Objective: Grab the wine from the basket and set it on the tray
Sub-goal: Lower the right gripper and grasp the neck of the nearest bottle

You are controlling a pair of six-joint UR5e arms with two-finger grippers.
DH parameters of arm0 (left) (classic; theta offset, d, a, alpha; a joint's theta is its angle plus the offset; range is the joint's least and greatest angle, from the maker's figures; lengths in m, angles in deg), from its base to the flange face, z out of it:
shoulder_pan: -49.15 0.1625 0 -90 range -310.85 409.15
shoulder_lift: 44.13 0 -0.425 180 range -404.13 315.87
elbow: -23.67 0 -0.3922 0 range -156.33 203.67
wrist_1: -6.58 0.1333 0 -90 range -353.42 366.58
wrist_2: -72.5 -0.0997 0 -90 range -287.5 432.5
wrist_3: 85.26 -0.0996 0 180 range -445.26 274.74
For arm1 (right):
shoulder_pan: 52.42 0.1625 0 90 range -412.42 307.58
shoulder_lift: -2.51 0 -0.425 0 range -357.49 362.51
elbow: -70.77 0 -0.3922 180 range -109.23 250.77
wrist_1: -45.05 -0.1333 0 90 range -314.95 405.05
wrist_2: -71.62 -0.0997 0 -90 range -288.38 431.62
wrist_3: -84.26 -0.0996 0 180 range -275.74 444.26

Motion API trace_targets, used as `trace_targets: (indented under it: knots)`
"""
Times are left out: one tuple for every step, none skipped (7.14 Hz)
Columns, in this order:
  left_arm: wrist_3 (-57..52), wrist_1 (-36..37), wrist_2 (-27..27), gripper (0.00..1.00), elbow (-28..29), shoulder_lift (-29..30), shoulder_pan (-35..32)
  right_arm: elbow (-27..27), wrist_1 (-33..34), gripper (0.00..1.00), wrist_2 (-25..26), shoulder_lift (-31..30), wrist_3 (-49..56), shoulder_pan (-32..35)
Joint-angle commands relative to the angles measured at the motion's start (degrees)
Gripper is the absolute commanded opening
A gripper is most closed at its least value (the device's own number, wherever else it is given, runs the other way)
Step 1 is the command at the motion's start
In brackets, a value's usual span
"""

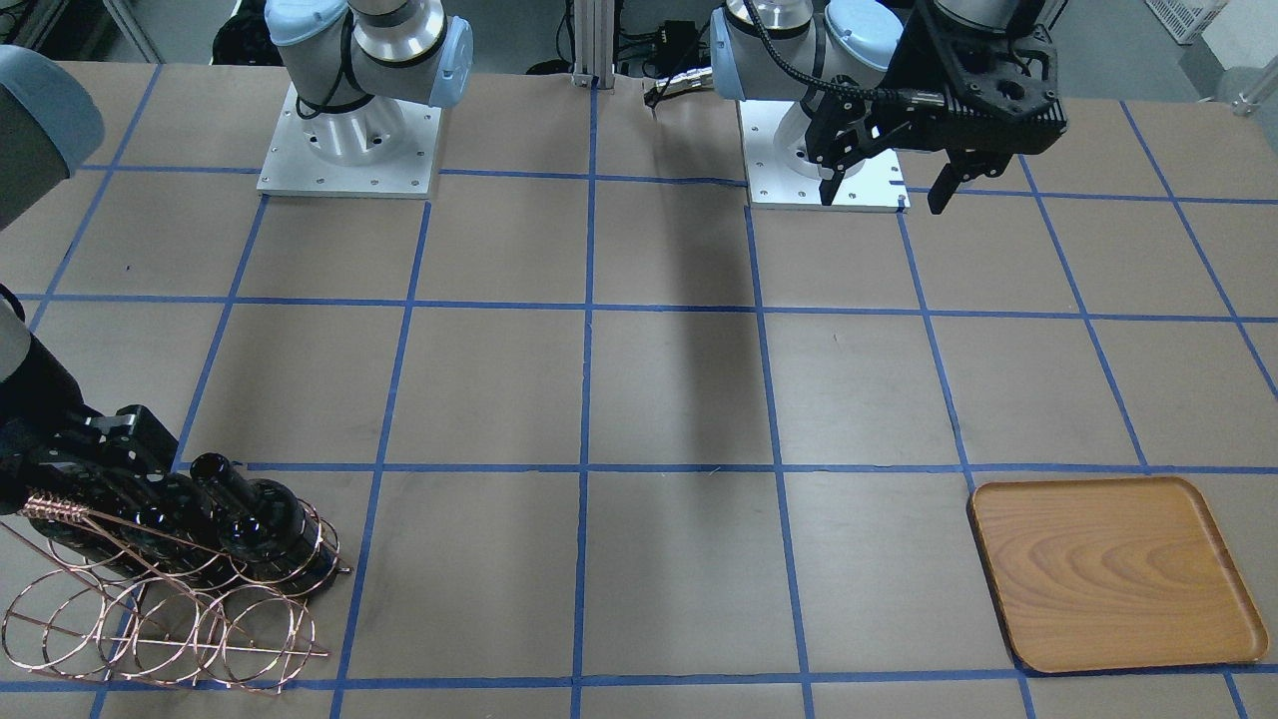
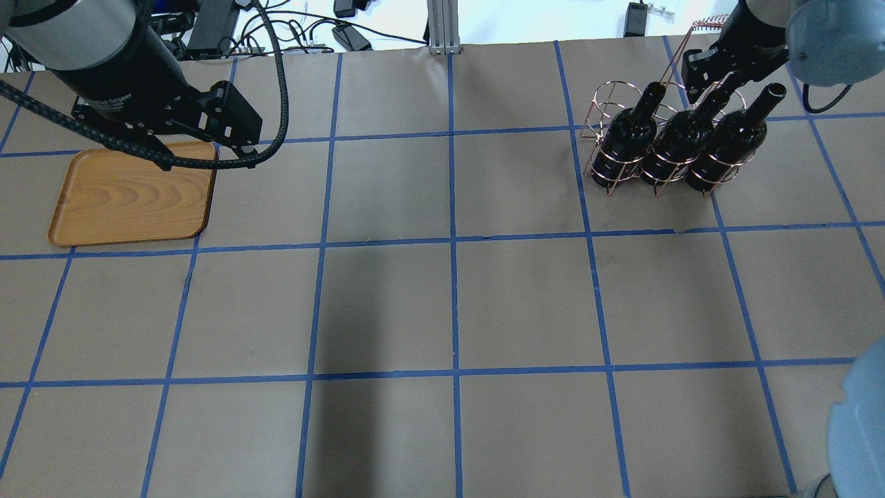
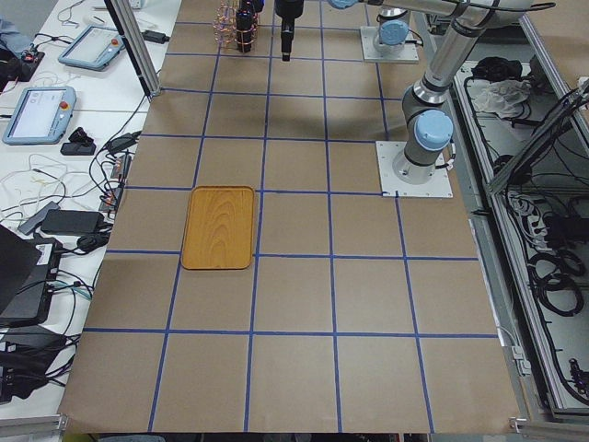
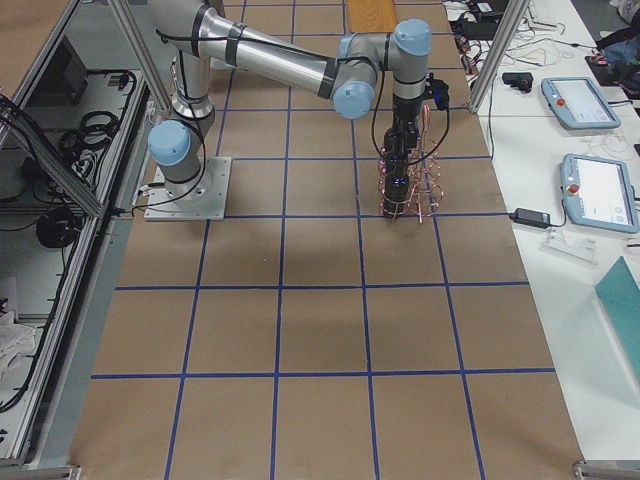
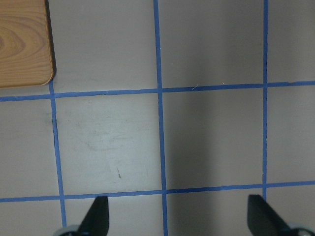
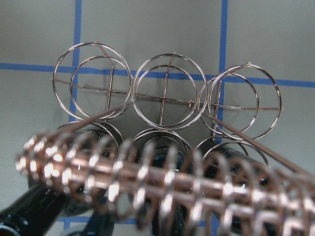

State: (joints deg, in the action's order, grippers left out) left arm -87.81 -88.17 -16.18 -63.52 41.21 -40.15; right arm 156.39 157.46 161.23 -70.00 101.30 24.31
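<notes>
a, surface point(image 2: 449, 311): brown, gridded in blue tape.
b, tray point(image 2: 131, 200): no bottle on it. It lies near my left gripper point(image 1: 885, 190), off to one side of the jaws, which are spread wide with nothing between them.
c, basket point(image 6: 147, 182): well apart from the left jaws and directly under my right gripper point(image 2: 719, 77). Its twisted handle crosses just in front of that wrist's lens, and the three loops beyond hold nothing.
d, wine point(image 2: 681, 142): three bottles stand side by side in the basket, long axes upright, necks up. The middle one's neck rises to the right jaws and the other two flank them.

Those jaws are open and not pinching the neck. I judge the right arm far the nearer. The lift should run straight up along the bottle's axis, clear of the handle.
</notes>
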Motion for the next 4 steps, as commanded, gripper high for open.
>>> trace_targets:
  knots:
    - [0.0,0.0,0.0,1.0,0.0,0.0,0.0,0.08,-0.26,0.86,0.04,0.0,-0.08,0.0]
    - [0.0,0.17,0.09,1.0,0.0,0.17,0.0,0.08,-0.34,0.7,-0.13,0.0,-0.08,0.0]
    - [0.0,0.09,0.0,1.0,0.0,-0.09,0.0,0.34,-0.87,0.57,-0.22,0.0,-0.08,0.0]
    - [0.0,0.09,0.09,1.0,0.0,0.0,0.0,0.34,-2.26,0.57,-0.22,0.0,-0.16,0.0]
